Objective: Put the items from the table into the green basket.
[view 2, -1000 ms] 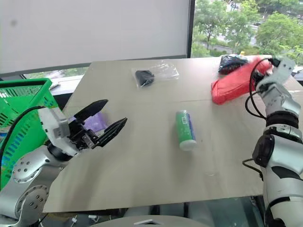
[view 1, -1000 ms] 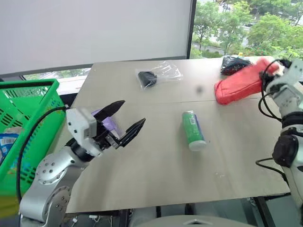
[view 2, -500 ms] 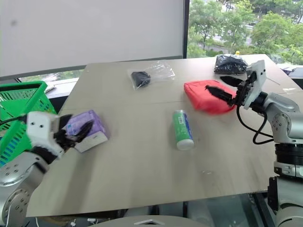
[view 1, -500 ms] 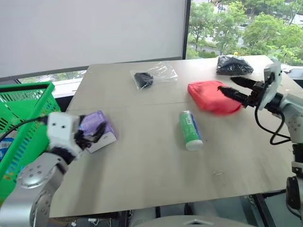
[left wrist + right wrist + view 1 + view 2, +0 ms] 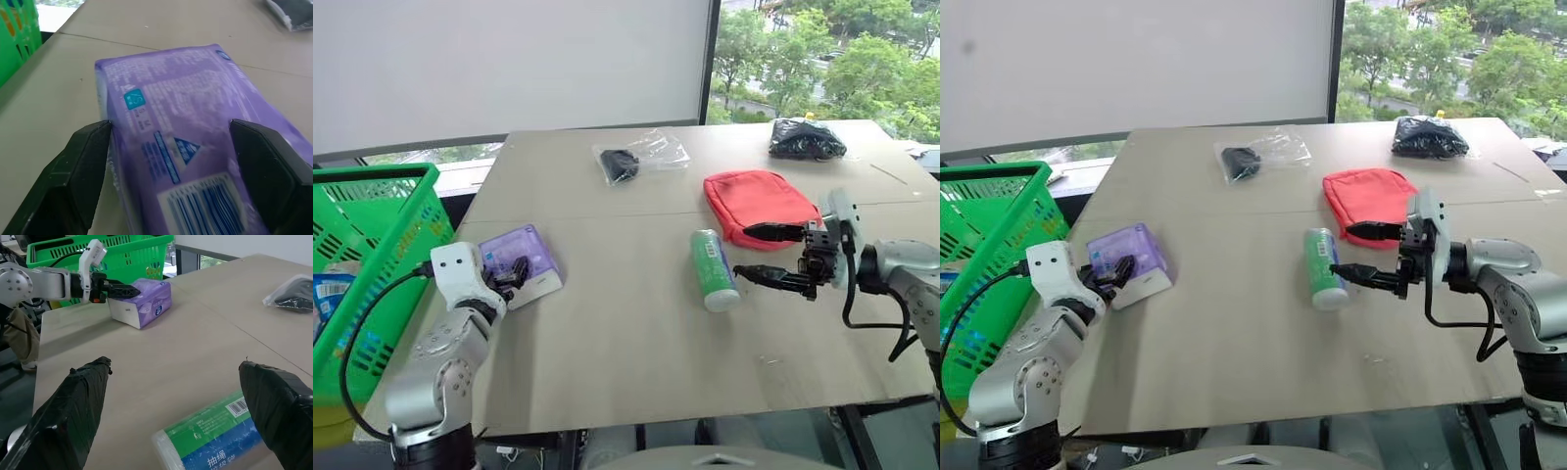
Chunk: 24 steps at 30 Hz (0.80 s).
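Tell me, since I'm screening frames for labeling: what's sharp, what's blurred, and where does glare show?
Left eye view: even daylight, the table matte, the clear bag carrying small glints. Left wrist view: the lilac box soft at close range, its small print hard to read. Right wrist view: the right gripper's fingers are sharp, and the green basket is no sharper.

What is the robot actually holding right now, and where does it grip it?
Nothing is lifted yet. The left pincer straddles the near end of the lilac box, which lies on the table, one finger on each long side. The right pincer is open beside the green-and-white bottle.
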Each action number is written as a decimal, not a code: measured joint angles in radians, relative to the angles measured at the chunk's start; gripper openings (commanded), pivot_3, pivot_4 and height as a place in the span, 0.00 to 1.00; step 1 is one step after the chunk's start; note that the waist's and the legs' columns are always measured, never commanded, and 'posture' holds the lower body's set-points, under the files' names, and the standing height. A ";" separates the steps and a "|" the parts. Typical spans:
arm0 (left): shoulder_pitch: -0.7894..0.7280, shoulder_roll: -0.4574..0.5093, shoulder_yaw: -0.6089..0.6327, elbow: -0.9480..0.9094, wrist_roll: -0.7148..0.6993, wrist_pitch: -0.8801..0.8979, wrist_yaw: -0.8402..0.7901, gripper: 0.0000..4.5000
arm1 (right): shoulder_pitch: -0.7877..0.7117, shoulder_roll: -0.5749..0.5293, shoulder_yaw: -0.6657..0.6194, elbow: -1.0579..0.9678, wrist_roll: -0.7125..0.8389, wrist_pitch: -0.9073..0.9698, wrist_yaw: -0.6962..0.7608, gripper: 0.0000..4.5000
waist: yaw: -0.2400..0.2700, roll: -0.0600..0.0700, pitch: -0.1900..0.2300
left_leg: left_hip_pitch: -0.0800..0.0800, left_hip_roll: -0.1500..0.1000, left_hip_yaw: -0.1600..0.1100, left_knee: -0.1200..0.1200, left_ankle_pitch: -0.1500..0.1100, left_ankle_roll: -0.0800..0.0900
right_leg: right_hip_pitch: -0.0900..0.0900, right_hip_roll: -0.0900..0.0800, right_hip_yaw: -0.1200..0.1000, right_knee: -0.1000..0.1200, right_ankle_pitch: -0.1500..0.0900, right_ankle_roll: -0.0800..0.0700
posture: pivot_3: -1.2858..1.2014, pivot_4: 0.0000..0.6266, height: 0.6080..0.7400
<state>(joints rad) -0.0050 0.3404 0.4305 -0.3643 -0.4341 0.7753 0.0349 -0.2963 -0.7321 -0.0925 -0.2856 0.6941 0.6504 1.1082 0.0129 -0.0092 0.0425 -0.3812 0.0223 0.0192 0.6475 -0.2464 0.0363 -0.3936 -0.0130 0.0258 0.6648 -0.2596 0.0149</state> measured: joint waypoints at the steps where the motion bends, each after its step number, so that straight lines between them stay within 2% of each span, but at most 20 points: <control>1: -0.004 -0.003 -0.001 0.010 0.004 -0.005 0.003 0.89 | 0.000 0.003 0.001 -0.007 0.000 0.000 -0.001 1.00 | 0.000 0.000 0.000 | 0.000 0.000 0.000 0.000 0.000 0.000 | 0.000 0.000 0.000 0.000 0.000 0.000 | 0.52 0.00 1.00; 7: -0.058 -0.034 0.008 0.102 0.032 -0.026 0.028 0.89 | 0.000 0.023 0.016 -0.041 0.020 0.000 -0.002 1.00 | 0.000 0.004 -0.004 | 0.002 0.000 0.000 0.000 0.000 0.000 | 0.002 0.001 -0.001 0.001 0.000 -0.001 | 0.52 0.00 1.00; 8: -0.066 -0.046 0.017 0.114 0.031 -0.026 0.031 0.77 | 0.000 0.023 0.016 -0.048 0.021 0.000 -0.002 1.00 | 0.000 0.005 -0.006 | 0.003 0.000 0.000 0.000 0.000 0.000 | 0.002 0.002 0.000 0.001 0.000 -0.001 | 0.52 0.00 1.00; 9: -0.069 -0.053 0.019 0.117 0.029 -0.025 0.032 0.71 | 0.000 0.023 0.016 -0.051 0.022 0.000 -0.001 1.00 | -0.001 0.005 -0.008 | 0.004 0.000 0.000 0.000 0.000 0.000 | 0.003 0.003 0.000 0.001 0.000 -0.001 | 0.52 0.00 1.00; 13: -0.073 -0.067 0.036 0.121 0.023 -0.023 0.034 0.33 | 0.000 0.023 0.016 -0.051 0.022 -0.001 0.000 1.00 | -0.003 0.007 -0.013 | 0.004 0.000 -0.001 0.000 0.000 0.000 | 0.003 0.005 0.000 0.001 0.001 -0.001 | 0.52 0.00 1.00; 18: -0.080 -0.072 0.046 0.132 0.019 -0.021 0.035 0.04 | -0.002 0.023 0.018 -0.050 0.020 -0.013 0.003 1.00 | -0.002 0.009 -0.016 | 0.004 0.000 -0.001 0.000 0.000 0.000 | 0.003 0.005 0.000 0.001 0.001 -0.002 | 0.53 0.00 1.00; 22: -0.097 -0.077 0.050 0.142 0.029 -0.060 0.040 0.02 | -0.036 0.043 0.037 -0.044 0.020 -0.023 0.002 1.00 | -0.002 0.007 -0.015 | 0.003 0.000 -0.001 0.000 0.000 0.000 | 0.002 0.006 0.000 0.001 0.002 -0.003 | 0.53 0.00 1.00; 24: -0.124 -0.055 0.042 0.141 0.062 -0.092 0.043 0.02 | -0.075 0.076 0.043 -0.039 0.027 -0.021 -0.006 1.00 | 0.001 0.000 -0.012 | 0.001 0.001 -0.003 0.001 0.000 0.000 | 0.000 0.008 -0.001 0.001 0.003 -0.004 | 0.54 0.00 1.00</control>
<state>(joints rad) -0.1289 0.2851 0.4728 -0.2229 -0.3720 0.6835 0.0774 -0.3716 -0.6559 -0.0493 -0.3246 0.7209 0.6291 1.1024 0.0135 -0.0087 0.0303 -0.3800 0.0235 0.0165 0.6485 -0.2462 0.0363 -0.3932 -0.0046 0.0248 0.6658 -0.2570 0.0105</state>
